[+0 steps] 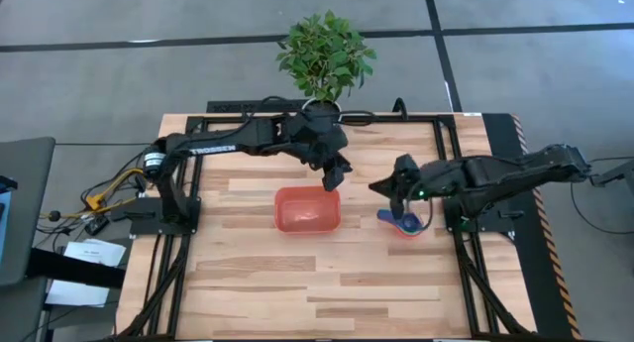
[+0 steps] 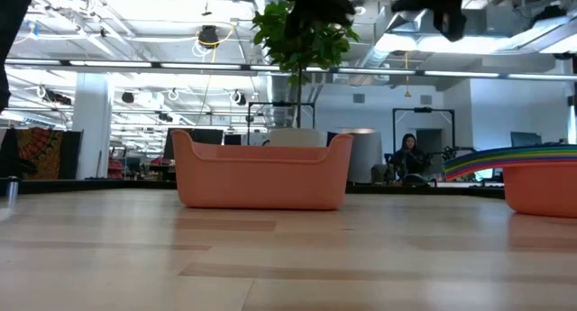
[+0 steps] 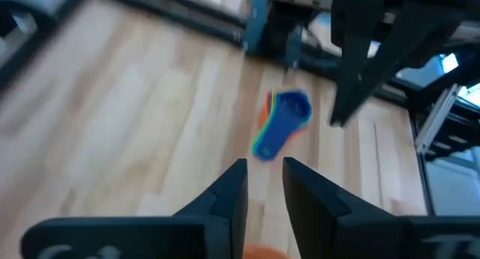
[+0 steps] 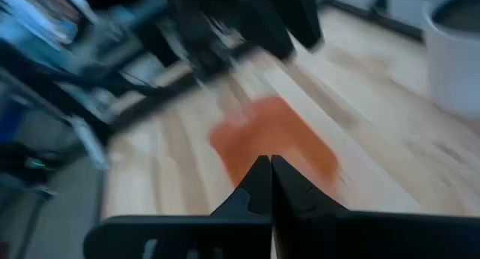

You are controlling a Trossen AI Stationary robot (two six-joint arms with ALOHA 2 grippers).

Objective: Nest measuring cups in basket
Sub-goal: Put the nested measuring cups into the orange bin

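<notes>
The measuring cups (image 1: 403, 221) sit nested in one stack on the table, right of the basket, dark blue on top with the handles pointing toward the basket. In the low view the stack (image 2: 539, 187) rests on its red bowl, handles fanned. The left wrist view also shows the stack (image 3: 283, 121). The orange basket (image 1: 308, 210) stands mid-table with nothing visible inside it (image 2: 261, 171). My left gripper (image 1: 336, 175) hovers above the basket's far right corner, its fingers a little open (image 3: 264, 172). My right gripper (image 1: 401, 190) hangs above the stack, shut (image 4: 264, 167).
A white plant pot (image 1: 322, 105) with a leafy plant stands at the table's far edge, behind the basket (image 2: 294, 136). Black frame rails run along the table's left and right sides. Bare wood lies toward the near edge (image 1: 317, 292). A person sits far off in the room (image 2: 407, 156).
</notes>
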